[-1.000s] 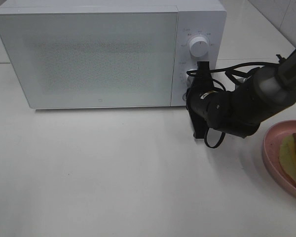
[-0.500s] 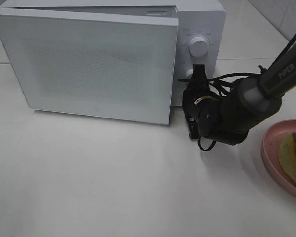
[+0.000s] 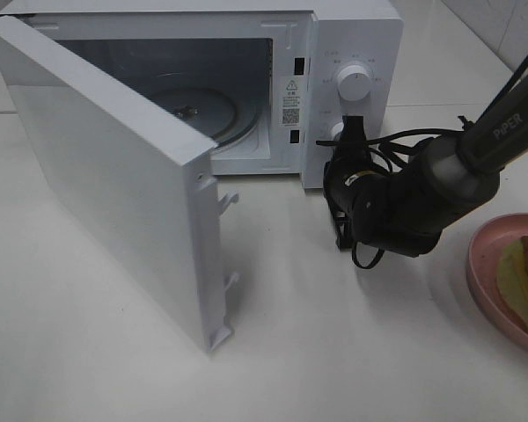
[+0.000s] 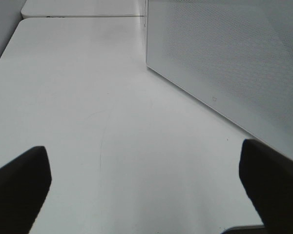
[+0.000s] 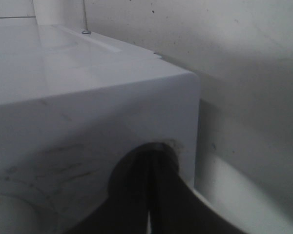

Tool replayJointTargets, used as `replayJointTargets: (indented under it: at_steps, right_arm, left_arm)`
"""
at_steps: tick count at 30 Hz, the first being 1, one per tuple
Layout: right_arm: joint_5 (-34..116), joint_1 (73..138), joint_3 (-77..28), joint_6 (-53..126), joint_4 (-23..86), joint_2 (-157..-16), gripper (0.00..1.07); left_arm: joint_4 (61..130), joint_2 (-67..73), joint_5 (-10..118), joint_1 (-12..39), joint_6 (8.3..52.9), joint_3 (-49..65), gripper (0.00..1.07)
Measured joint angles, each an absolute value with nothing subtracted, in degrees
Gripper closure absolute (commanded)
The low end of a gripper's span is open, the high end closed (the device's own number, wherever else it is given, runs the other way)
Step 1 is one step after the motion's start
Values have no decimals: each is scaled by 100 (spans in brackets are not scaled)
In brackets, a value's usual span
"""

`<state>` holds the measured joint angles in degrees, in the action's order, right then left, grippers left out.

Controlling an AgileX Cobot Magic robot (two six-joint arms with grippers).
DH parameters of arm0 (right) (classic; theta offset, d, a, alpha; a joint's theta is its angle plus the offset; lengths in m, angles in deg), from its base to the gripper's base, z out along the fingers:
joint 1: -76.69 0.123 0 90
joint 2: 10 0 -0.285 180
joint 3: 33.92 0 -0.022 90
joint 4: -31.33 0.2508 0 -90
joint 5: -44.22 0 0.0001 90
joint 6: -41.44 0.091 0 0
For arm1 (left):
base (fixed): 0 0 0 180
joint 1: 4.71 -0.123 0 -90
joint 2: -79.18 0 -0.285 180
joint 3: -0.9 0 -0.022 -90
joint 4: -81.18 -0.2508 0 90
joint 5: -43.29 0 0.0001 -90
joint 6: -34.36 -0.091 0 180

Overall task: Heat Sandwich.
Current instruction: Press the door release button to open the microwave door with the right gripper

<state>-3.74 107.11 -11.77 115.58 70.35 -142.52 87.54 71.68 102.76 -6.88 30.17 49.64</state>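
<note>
Far right lies the tan-crusted sandwich [image 3: 526,286]; left gripper [image 4: 144,152] spread, right gripper [image 5: 150,163] pressed together.

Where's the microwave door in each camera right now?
Exterior high: the microwave door stands open at left, swung out in front of the cavity.
Left wrist: the door's dotted outer face stands ahead of the open left claw.
Right wrist: not in it. It shows only the control panel, with the shut right claw against it.
Shared landmark: the white microwave.
</note>
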Motion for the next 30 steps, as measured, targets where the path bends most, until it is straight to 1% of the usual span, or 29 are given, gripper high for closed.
replayJointTargets:
  at_steps: [30]
  right_arm:
    - [-139,10694,-1188,11553,7058,-14206,106]
  left_arm:
    - [8754,7168,10276,-688,3017,4964,6]
